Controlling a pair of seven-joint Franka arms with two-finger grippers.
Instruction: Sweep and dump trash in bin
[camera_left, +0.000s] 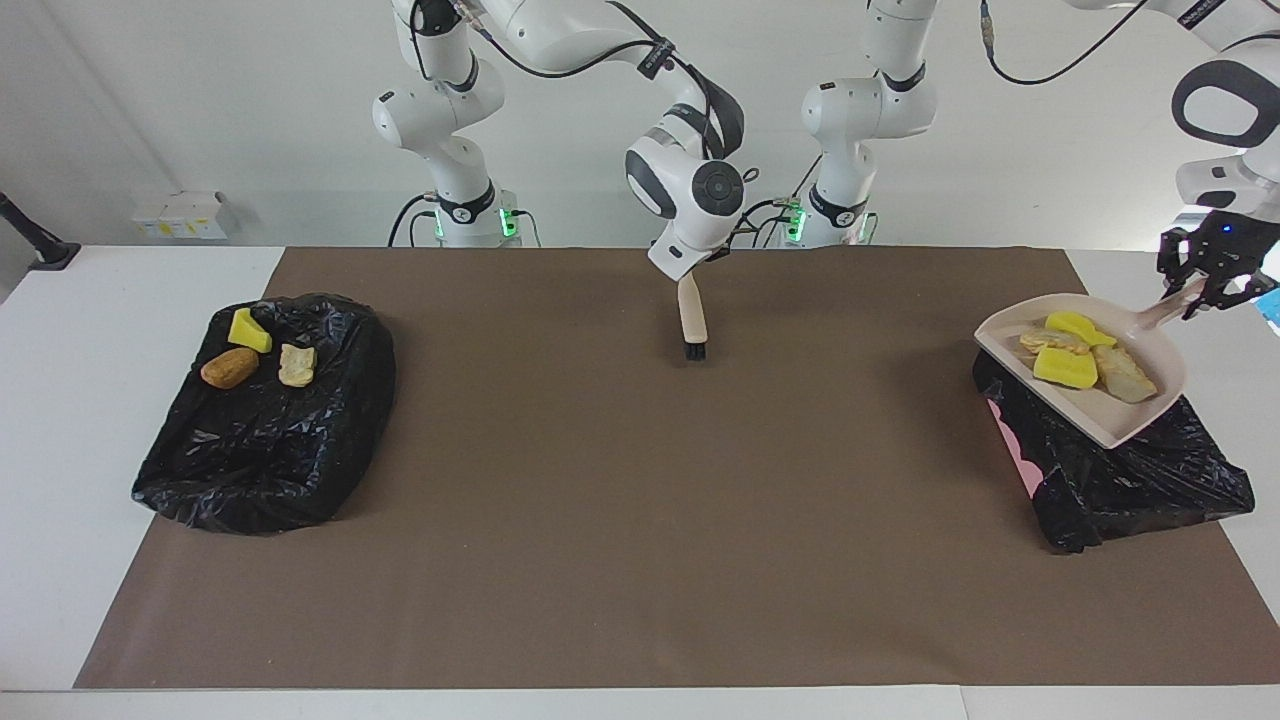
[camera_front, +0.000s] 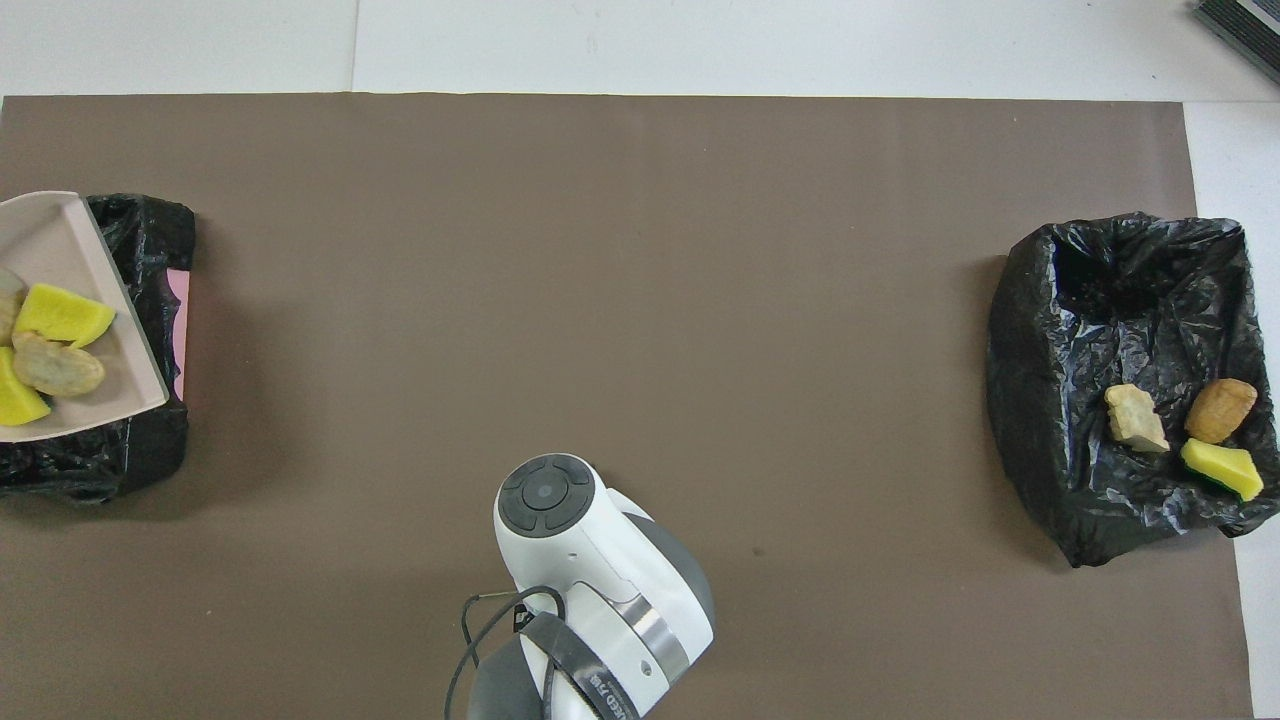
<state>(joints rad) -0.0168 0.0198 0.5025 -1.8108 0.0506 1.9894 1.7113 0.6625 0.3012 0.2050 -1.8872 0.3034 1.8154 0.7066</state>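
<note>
Black plastic lines a bag (camera_left: 270, 440) at the right arm's end of the white surface (camera_left: 100, 330), lying on the edge of a brown mat (camera_left: 640, 500). On the part of this bag nearest the robots we see three lumps of trash: a yellow lump (camera_left: 248, 331), a brown lump (camera_left: 229, 368) and a tan lump (camera_left: 296, 364), close together.

Near the middle of the mat, toward the robots' edge, the right tool (camera_left: 690, 275) is clamped on a brush (camera_left: 692, 320). The brush hangs handle up, its dark bristles pointing down at the bare mat. We cannot tell whether the bristles touch it.

At the left arm's end lies a second bag (camera_left: 1130, 480), with a pink patch showing at its side. The left tool (camera_left: 1200, 290) is closed narrow on the handle of a dustpan (camera_left: 1100, 410), holding it in the air over this bag, handle end higher than the lip. In the pan lie four more lumps: two yellow pieces (camera_left: 1065, 367) and two tan pieces (camera_left: 1125, 375), bunched toward the handle end.
</note>
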